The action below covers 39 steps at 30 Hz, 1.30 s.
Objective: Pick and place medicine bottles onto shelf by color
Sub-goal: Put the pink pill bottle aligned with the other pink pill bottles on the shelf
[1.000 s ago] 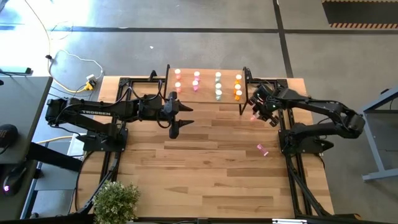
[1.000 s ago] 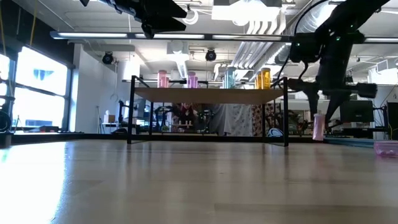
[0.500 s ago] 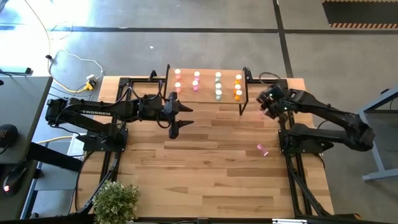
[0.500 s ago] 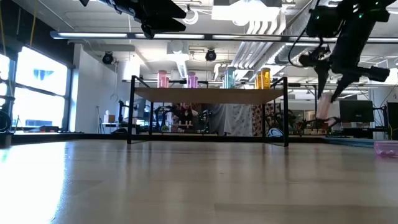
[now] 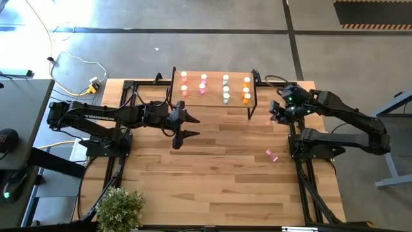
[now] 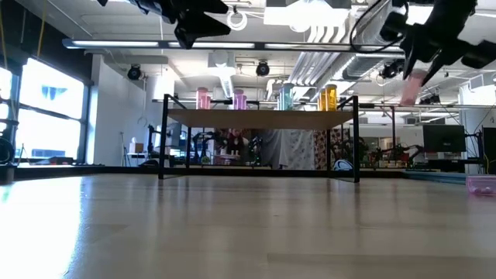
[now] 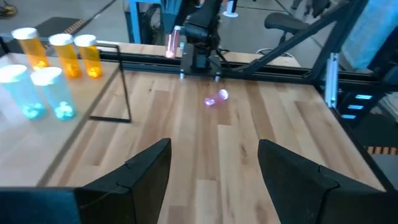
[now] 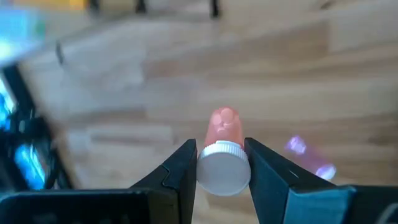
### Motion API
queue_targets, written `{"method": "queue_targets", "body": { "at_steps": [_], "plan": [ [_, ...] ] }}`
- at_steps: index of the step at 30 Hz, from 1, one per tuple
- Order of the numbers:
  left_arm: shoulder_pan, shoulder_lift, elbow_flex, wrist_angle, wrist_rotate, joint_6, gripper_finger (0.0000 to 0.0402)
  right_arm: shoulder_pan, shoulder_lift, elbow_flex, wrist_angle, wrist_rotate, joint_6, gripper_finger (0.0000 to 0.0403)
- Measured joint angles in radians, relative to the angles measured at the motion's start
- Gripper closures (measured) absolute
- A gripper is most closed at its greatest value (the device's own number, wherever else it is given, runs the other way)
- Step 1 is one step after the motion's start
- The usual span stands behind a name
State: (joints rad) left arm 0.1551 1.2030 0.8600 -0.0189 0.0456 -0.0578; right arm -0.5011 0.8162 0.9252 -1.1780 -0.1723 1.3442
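The right gripper [image 5: 275, 116] hangs above the bench [image 5: 219, 187], just off the right end of the shelf [image 5: 215, 106]. Its fingers [image 8: 180, 171] are nearly closed, clamped on the white cap of a pink bottle [image 8: 222, 124]. The bottle's long axis runs straight out from the fingers, body leading. The shelf lies toward the bench's left edge from this bottle. Pink bottles [image 5: 184, 83] occupy the shelf's left end, with teal bottles [image 5: 226, 94] and orange bottles [image 5: 246, 91] nearer the right arm. The carried bottle therefore probably has to pass over those rows. The left gripper [image 5: 178, 127] waits near the shelf's left front corner, fingers wide apart and empty. A second pink bottle [image 5: 271, 154] lies on its side toward the bench's right edge, nearer the right arm.
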Motion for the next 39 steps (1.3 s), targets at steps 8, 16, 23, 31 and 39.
{"method": "queue_targets", "body": {
  "at_steps": [8,16,23,31,39],
  "plan": [
    [-0.077,0.005,0.000,0.001,-0.001,-0.116,0.0172,0.222,0.023,0.011,0.217,-0.026,0.039,0.0297],
    [-0.132,0.065,0.000,0.025,-0.004,-0.276,0.0172,0.380,0.172,0.010,0.545,0.011,-0.067,0.0297],
    [-0.156,0.142,0.000,0.054,-0.003,-0.406,0.0172,0.448,0.317,0.010,0.785,-0.038,-0.172,0.0297],
    [-0.165,0.238,0.000,0.178,0.099,-0.444,0.0172,0.514,0.465,0.010,1.046,-0.128,-0.191,0.0297],
    [-0.162,0.301,0.000,0.241,0.174,-0.447,0.0172,0.573,0.553,0.009,1.137,-0.132,-0.164,0.0297]
  ]
}}
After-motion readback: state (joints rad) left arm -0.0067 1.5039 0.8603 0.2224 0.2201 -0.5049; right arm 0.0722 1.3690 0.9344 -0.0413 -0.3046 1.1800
